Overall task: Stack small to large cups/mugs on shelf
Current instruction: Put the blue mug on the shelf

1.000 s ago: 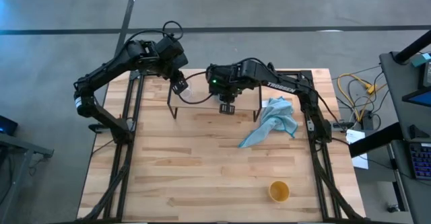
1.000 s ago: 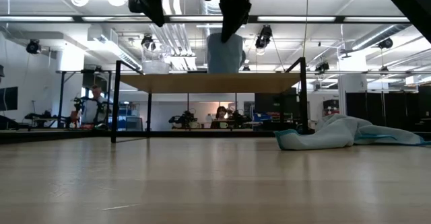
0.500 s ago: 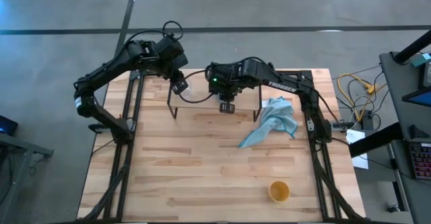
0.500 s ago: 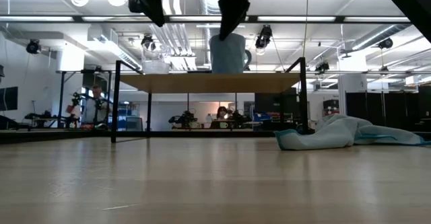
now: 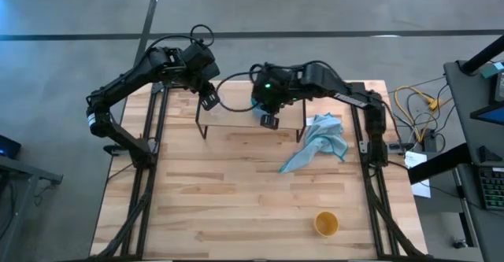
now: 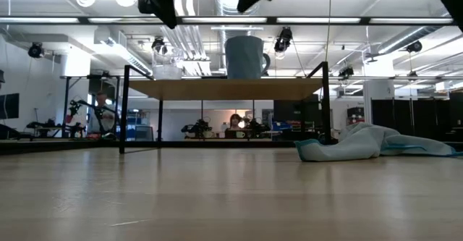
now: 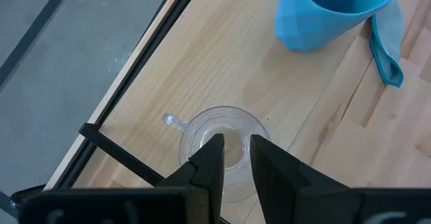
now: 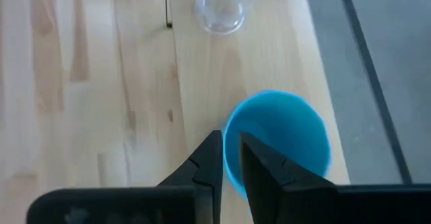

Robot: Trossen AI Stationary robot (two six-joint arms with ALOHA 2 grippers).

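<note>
Cups stand on the shelf (image 6: pixel 224 87) in the upper middle of the low view: the light blue cup (image 6: pixel 244 56) sits upright near the board's centre, and the clear glass (image 6: pixel 168 72) rests toward its left end, the two well apart. The shelf's light-wood board is carried on thin black legs above the wooden tabletop (image 5: pixel 236 191), and behind it the low view opens onto a large room with ceiling lights and pipes. A light blue cloth (image 5: pixel 319 140) lies crumpled right of the shelf, and the yellow-orange cup (image 5: pixel 326 223) stands alone in the lower right of the high view, far from both arms. The right gripper (image 8: pixel 229 158) hangs above the blue cup's near rim, fingers drawn to a narrow gap and holding nothing, clear of the cup in the low view. The left gripper (image 7: pixel 234 158) hovers directly over the clear glass, its fingers likewise narrowly parted and empty.
</note>
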